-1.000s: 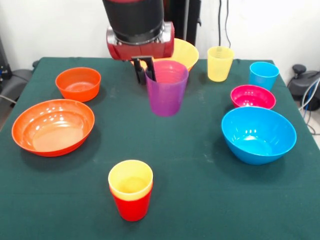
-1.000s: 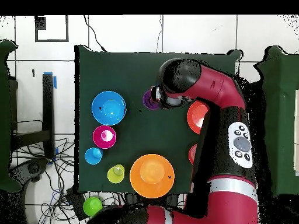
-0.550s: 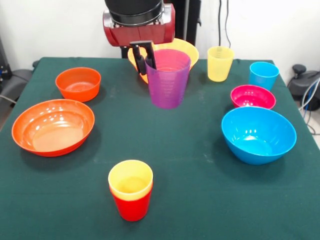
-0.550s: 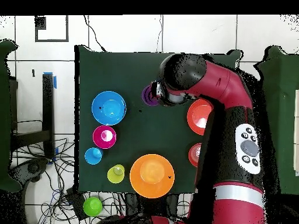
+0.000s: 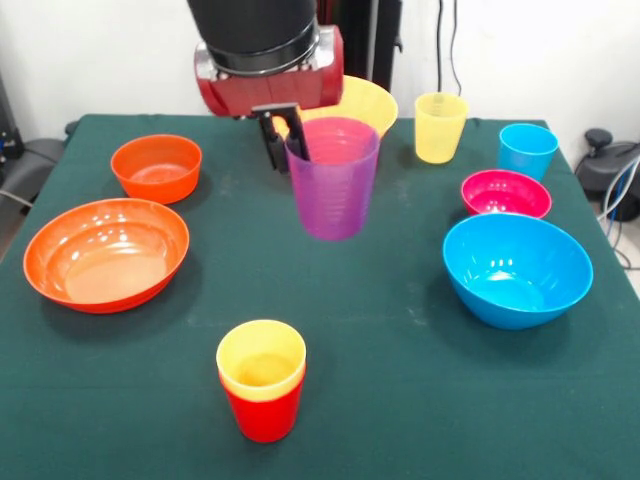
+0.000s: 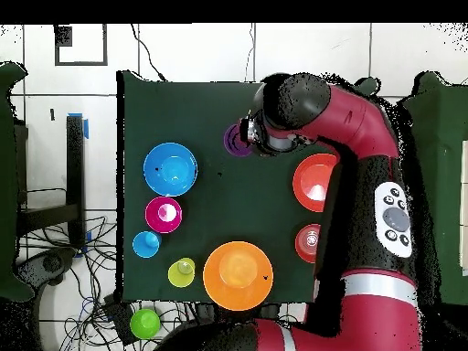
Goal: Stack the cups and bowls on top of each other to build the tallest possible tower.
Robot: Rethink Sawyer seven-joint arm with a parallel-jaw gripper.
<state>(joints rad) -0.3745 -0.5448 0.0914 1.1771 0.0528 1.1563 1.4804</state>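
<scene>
Gripper [image 5: 285, 138]: black fingers pinch the rim of the translucent purple plastic cup [image 5: 333, 178], one finger inside the wall, the other outside; clenched on it. From above the fingers are mostly hidden under the red and black arm [image 6: 343, 119].
Purple cup: upright, held at its left rim in the front view; its base is clear of the dark green tablecloth [image 5: 400, 360]. From overhead much of it shows beside the wrist.
Tower start: a pale yellow plastic cup [image 5: 261, 360] nested in a red plastic cup [image 5: 263, 412], at the near edge of the front view; the overhead view hides this stack under the arm.
Large yellow-orange glossy bowl [image 5: 370, 102]: partly hidden behind the purple cup and the wrist.
Right side, front view: yellow tumbler [image 5: 440, 127], blue tumbler [image 5: 527, 151], small magenta-pink bowl [image 5: 506, 194], large blue bowl [image 5: 517, 268], each apart.
Left side, front view: small orange bowl [image 5: 156, 167], wide shallow orange bowl [image 5: 106, 253]; overhead, the arm covers part of both.
</scene>
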